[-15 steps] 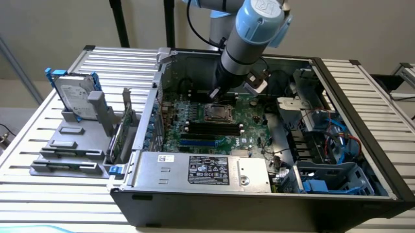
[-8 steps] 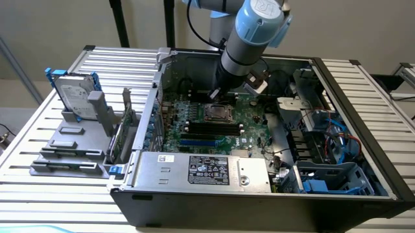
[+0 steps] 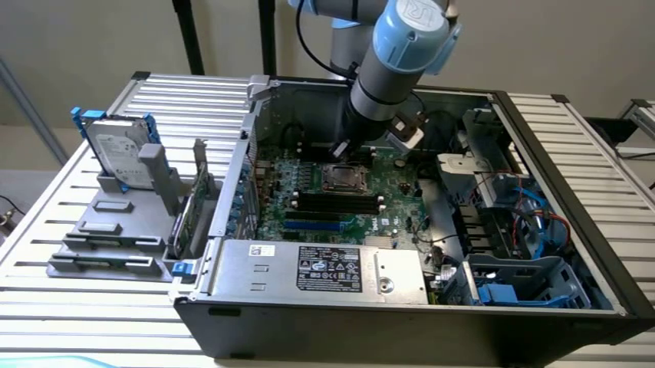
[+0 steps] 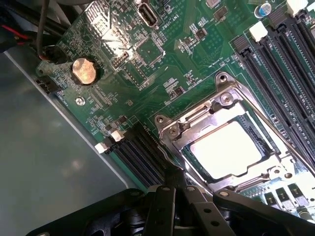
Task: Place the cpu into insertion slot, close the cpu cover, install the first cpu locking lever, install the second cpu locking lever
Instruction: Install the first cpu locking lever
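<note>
Gripper (image 4: 178,189) closed, holding nothing, beside cpu cover (image 4: 197,118), cpu (image 4: 229,150) beneath, computer case (image 3: 307,322) on slatted table (image 3: 61,307), beige wall (image 3: 82,38)

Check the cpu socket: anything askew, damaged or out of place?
Nothing stands out. The cpu sits square in the cut-out of the cpu cover, which looks flat; the green board around it shows no damage.

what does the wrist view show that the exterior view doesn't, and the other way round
Wrist view adds: the shut fingers by the cpu cover. Exterior view adds: the arm, the hard drive outside the case, the power supply. Both: the cpu framed by the cpu cover, the memory slots, the green board.
</note>
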You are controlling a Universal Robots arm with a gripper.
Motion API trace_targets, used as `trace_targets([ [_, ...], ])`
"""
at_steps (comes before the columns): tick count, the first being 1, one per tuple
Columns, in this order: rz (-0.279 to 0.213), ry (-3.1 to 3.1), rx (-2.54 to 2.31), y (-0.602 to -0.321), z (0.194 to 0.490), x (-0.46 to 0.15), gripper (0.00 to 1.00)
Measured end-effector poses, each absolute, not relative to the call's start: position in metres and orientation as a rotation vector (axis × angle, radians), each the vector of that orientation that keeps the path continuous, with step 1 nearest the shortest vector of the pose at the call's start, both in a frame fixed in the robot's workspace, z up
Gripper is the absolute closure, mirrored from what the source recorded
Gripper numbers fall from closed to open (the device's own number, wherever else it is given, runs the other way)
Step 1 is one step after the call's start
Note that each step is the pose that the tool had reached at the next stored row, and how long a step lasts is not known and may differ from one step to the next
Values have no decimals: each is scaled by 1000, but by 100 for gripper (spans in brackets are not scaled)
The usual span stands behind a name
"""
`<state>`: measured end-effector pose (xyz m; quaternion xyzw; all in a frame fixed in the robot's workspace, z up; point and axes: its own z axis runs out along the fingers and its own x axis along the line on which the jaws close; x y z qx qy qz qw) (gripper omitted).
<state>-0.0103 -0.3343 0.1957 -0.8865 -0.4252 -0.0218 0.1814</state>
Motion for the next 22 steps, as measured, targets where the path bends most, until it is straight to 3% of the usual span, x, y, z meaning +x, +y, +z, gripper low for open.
trace_targets([
  [22, -66, -1234, -2500, -334, 191, 0, 89],
])
